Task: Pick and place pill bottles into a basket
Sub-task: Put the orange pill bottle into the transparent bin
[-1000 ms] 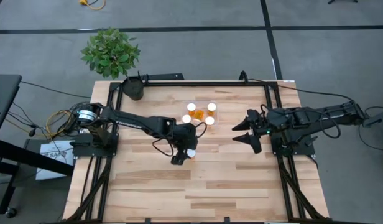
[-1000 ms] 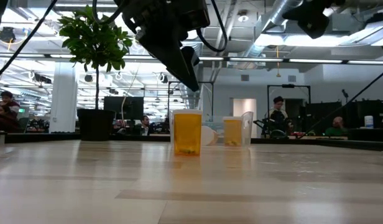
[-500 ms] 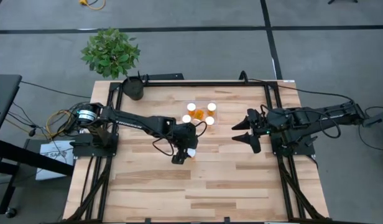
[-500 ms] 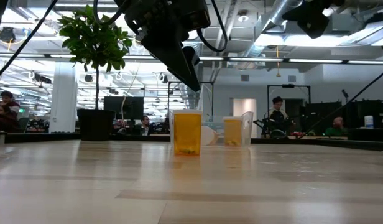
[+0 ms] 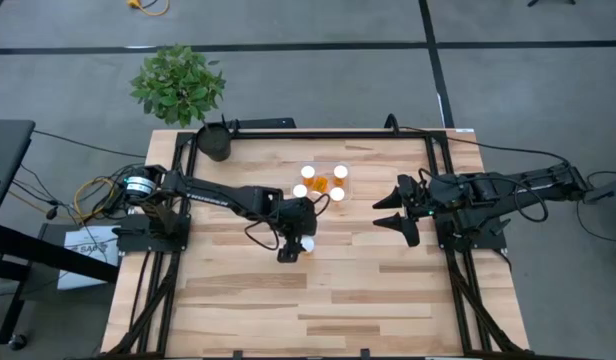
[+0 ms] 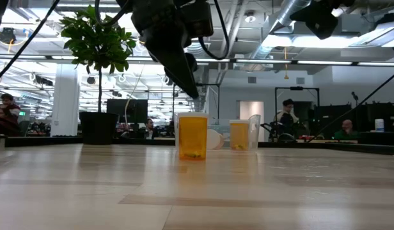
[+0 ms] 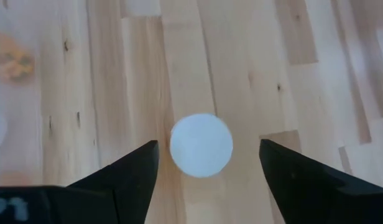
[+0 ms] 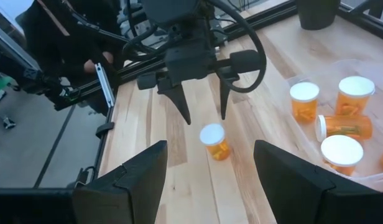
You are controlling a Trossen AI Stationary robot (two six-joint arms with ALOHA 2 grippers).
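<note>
Directly beneath the left claw (image 7: pixel 207 163) stands the last loose bottle (image 7: pixel 201 144), upright, long axis vertical, cap up. Its spread fingers straddle the cap without touching. A straight drop, staying centred, should suit before closing. The basket (image 5: pixel 345 190) lies beyond. Off to the side, the right claw (image 5: pixel 396 211) waits released.

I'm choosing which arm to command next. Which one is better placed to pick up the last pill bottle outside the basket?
The left. Its open claw hangs directly above the lone pill bottle, fingers either side of its white cap. The right claw waits well off to the side, beyond the basket.
</note>
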